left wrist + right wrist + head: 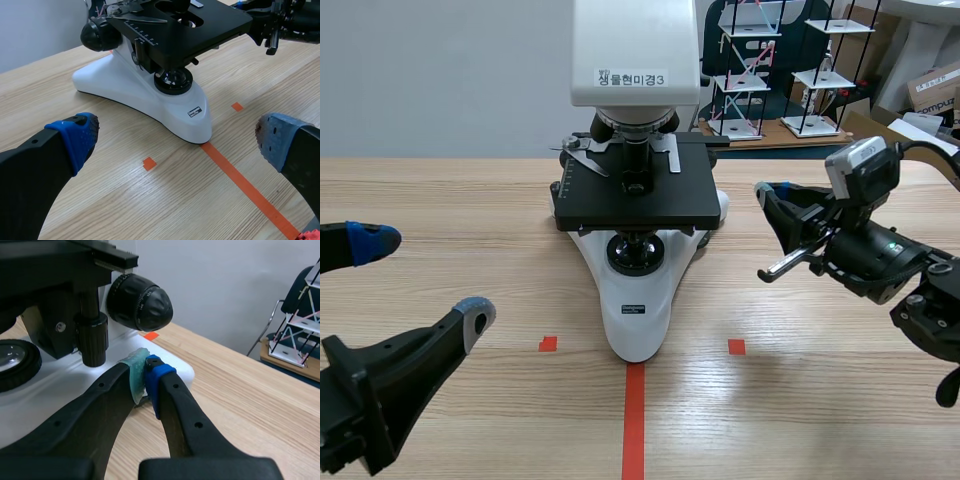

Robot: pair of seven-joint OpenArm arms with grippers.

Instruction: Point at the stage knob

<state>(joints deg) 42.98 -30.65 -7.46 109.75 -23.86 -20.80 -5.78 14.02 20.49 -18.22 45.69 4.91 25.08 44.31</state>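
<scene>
A white microscope (636, 305) with a black stage (670, 200) stands mid-table. Its stage knob (92, 340), a ribbed black stem, hangs under the stage's right side, below the big round focus knob (140, 301). My right gripper (763, 190) is shut on nothing, pads pressed together, to the right of the stage. In the right wrist view the right gripper (145, 366) tips aim at the stage knob's lower end, a short gap away, over the white base (172, 367). My left gripper (425, 280) stands open, raised at the near left and well clear of the microscope (130, 90).
Orange-red tape marks (634, 420) lie in front of the microscope. White wire-and-shelf models (750, 70) and cardboard boxes (935, 85) stand behind the table at the far right. Bare wood shows on both sides of the microscope.
</scene>
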